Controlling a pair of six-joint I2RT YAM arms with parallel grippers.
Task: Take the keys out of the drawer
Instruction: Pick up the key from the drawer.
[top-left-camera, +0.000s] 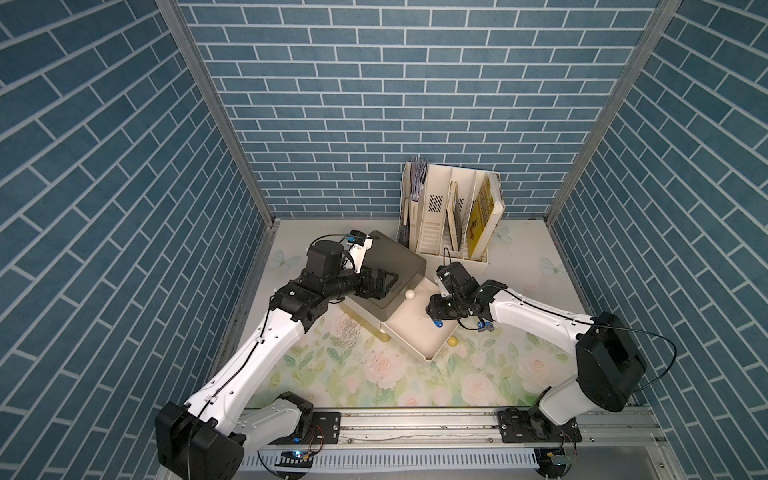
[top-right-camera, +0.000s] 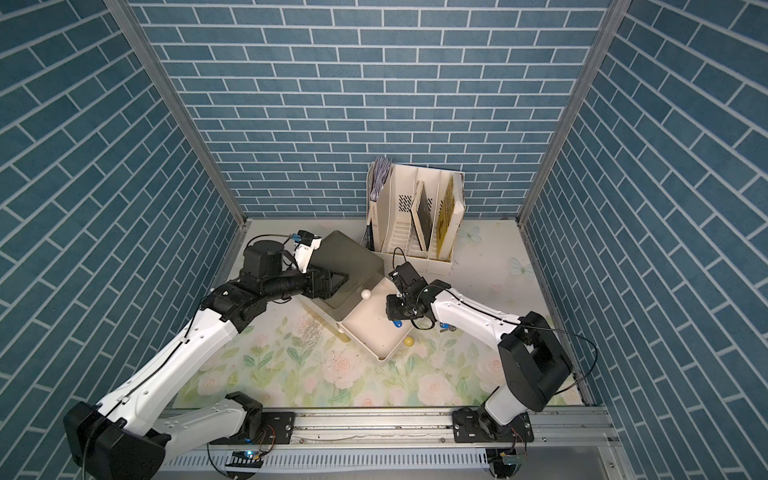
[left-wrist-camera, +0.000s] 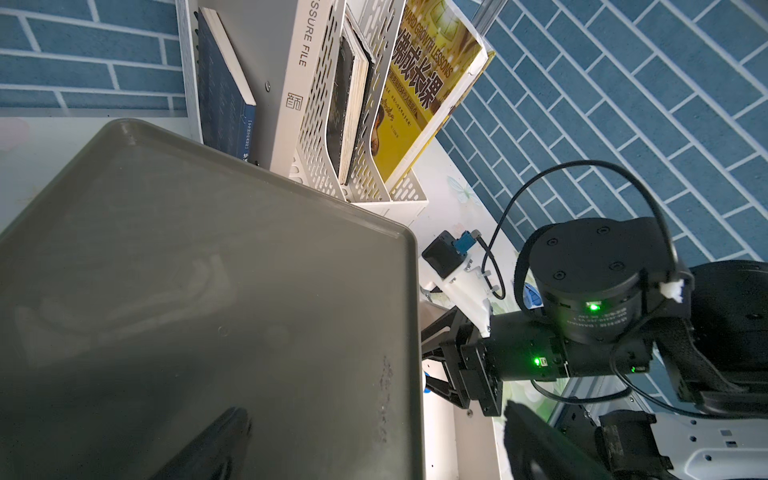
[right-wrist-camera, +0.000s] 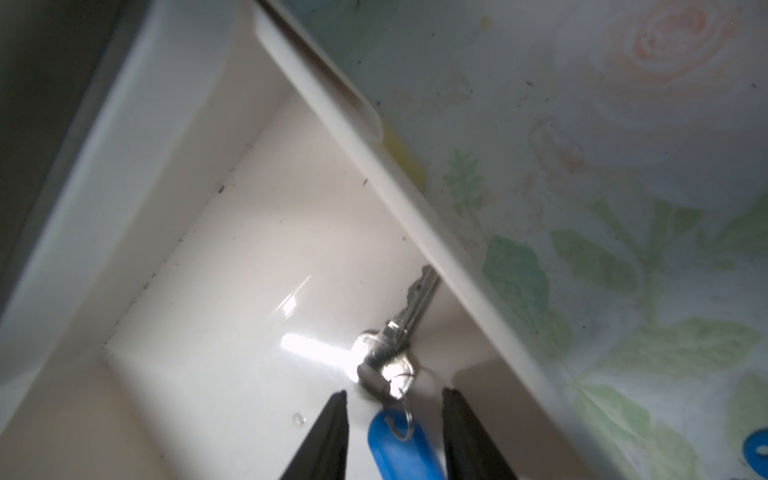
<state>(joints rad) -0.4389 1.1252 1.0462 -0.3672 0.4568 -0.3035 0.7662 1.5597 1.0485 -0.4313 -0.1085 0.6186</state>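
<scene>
The white drawer (top-left-camera: 409, 322) stands pulled out of a grey-topped cabinet (top-left-camera: 395, 257). In it lies a bunch of keys (right-wrist-camera: 401, 332) with a blue tag (right-wrist-camera: 399, 444), close to the drawer's side wall (right-wrist-camera: 415, 208); in both top views the tag (top-left-camera: 436, 325) (top-right-camera: 397, 323) shows under my right wrist. My right gripper (right-wrist-camera: 395, 395) hangs low in the drawer, closing, its fingers on either side of the tag without touching it. Another blue-tagged bunch (top-left-camera: 484, 326) lies on the mat outside the drawer. My left gripper (top-left-camera: 384, 284) hangs open above the cabinet top (left-wrist-camera: 208, 270).
A white file rack (top-left-camera: 449, 212) with books stands behind the cabinet at the back wall. A yellow ball knob (top-left-camera: 453, 341) sits at the drawer's front, and a white one (top-left-camera: 410, 294) above it on the cabinet. Flowered mat (top-left-camera: 374, 374) covers the table.
</scene>
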